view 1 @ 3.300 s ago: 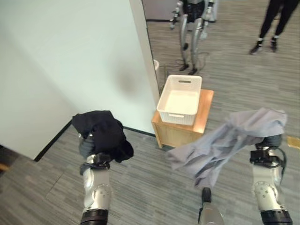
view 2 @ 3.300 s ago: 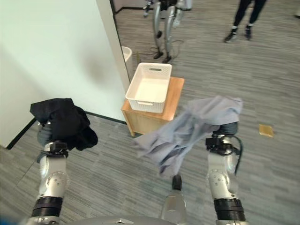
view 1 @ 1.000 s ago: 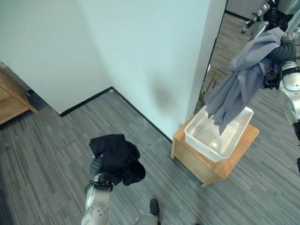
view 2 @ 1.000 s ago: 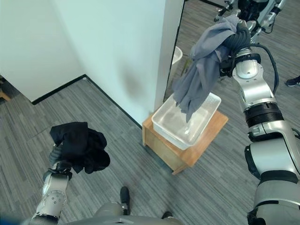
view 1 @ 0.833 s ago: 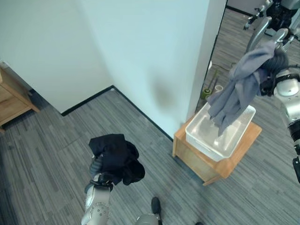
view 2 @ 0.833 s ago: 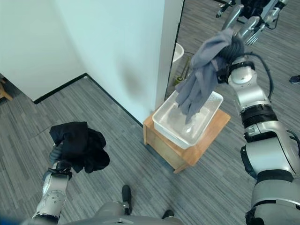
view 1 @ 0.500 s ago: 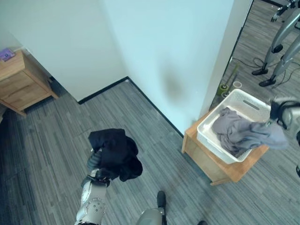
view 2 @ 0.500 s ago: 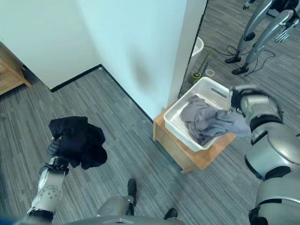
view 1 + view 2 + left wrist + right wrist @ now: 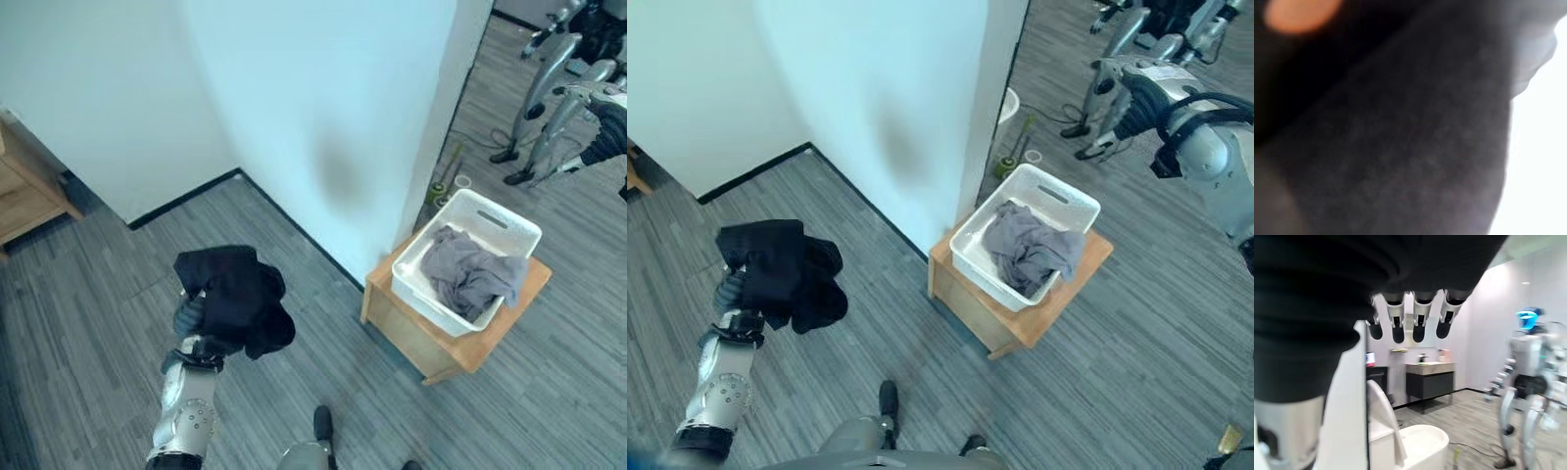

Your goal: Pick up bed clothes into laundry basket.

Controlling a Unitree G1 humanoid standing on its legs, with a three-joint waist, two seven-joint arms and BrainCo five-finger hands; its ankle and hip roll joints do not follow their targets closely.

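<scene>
A crumpled black garment hangs from my left hand, whose fingers are curled into it, low on the left above the grey floor. In the left wrist view dark cloth lies right against the camera. A grey garment lies bunched inside the white laundry basket, one fold draped over its right rim. My right hand is raised at the upper right, well away from the basket. Its fingers hang relaxed with nothing in them.
The basket stands on a low wooden stand beside the corner of a white wall. A wooden cabinet sits at the far left. Another robot stands beyond the stand, and small items lie on the floor by the wall.
The grey garment has left my right hand and now lies in the basket. That hand has risen away empty. The left hand still holds the black garment; the camera has shifted.
</scene>
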